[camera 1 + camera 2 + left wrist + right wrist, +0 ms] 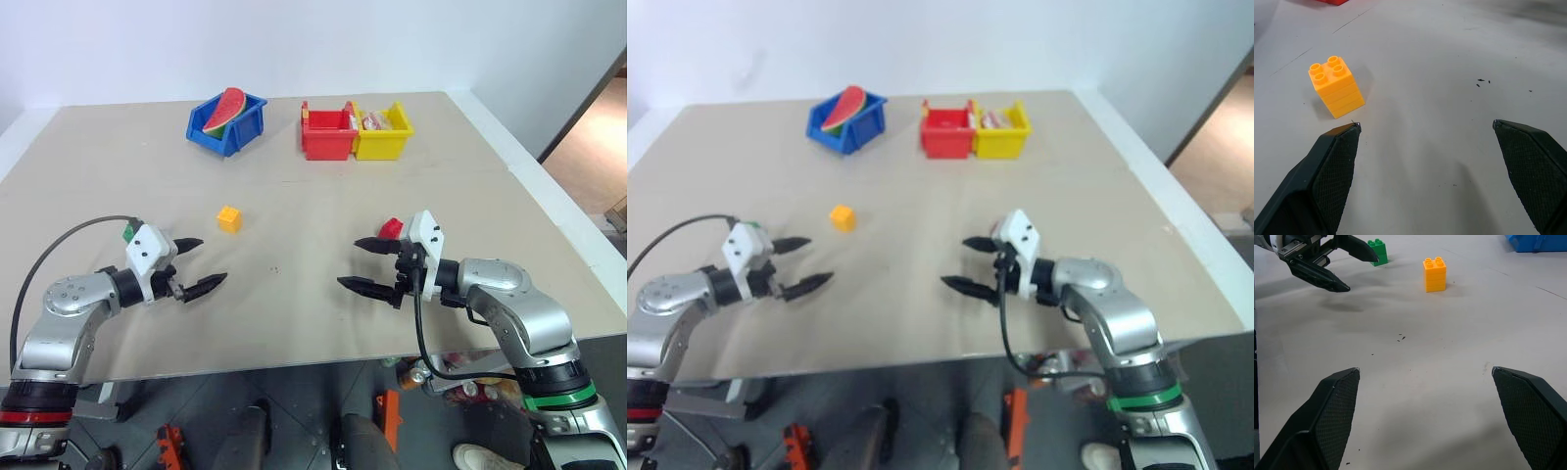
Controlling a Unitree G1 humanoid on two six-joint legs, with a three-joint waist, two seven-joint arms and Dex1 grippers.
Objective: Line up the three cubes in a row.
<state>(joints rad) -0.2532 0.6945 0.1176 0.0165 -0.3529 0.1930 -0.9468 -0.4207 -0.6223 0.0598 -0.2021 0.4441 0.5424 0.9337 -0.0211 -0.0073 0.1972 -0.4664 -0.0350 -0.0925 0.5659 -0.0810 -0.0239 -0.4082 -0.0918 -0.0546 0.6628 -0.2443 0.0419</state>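
Left eye view, orange cube (229,218) mid-table, grippers apart

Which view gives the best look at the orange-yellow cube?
The left wrist view: the orange-yellow cube sits close ahead of the left gripper, upright, with its four studs and side ridges plain. The right wrist view shows it farther off, near the green cube. Both eye views show it as a small block on the table.
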